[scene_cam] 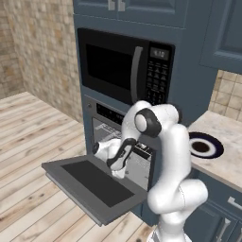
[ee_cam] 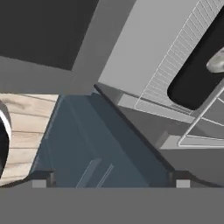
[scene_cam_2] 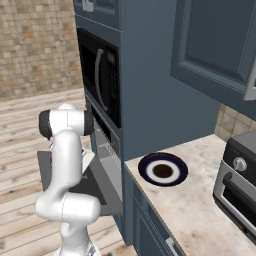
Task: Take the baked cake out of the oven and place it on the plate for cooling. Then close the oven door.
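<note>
One oven [scene_cam: 124, 142] sits in the blue cabinet column, below one black microwave [scene_cam: 124, 64]. Its door [scene_cam: 92, 186] is dropped fully open and lies flat, glass window up, sticking out over the wood floor [scene_cam: 33, 142]. Two wire racks show inside the oven in the hand view: one [ee_cam: 173, 74] carrying a flat black tray [ee_cam: 199, 74], and a second [ee_cam: 205, 127] at the right edge of that view. One cake [ee_cam: 215, 61], a small pale slice, lies on the tray at the far right edge of the hand view, only partly in the picture. It is the one thing on the tray.

One plate [scene_cam_2: 163, 170], navy rim, white ring and dark centre, lies on the marble counter [scene_cam_2: 200, 200] just beside the cabinet column. Nothing is on it. One small countertop oven [scene_cam_2: 240, 175] stands at the far right of the counter, well apart from the plate.

One arm [scene_cam: 165, 160] bends down in front of the oven mouth, its hand above the inner end of the door. The gripper [ee_cam: 111, 177] is spread wide, its two finger tips [ee_cam: 40, 179] far apart at the bottom of the hand view, with nothing between them. It looks past the door's corner at the blue cabinet front [ee_cam: 83, 148] below, and is clear of the cake and tray.
</note>
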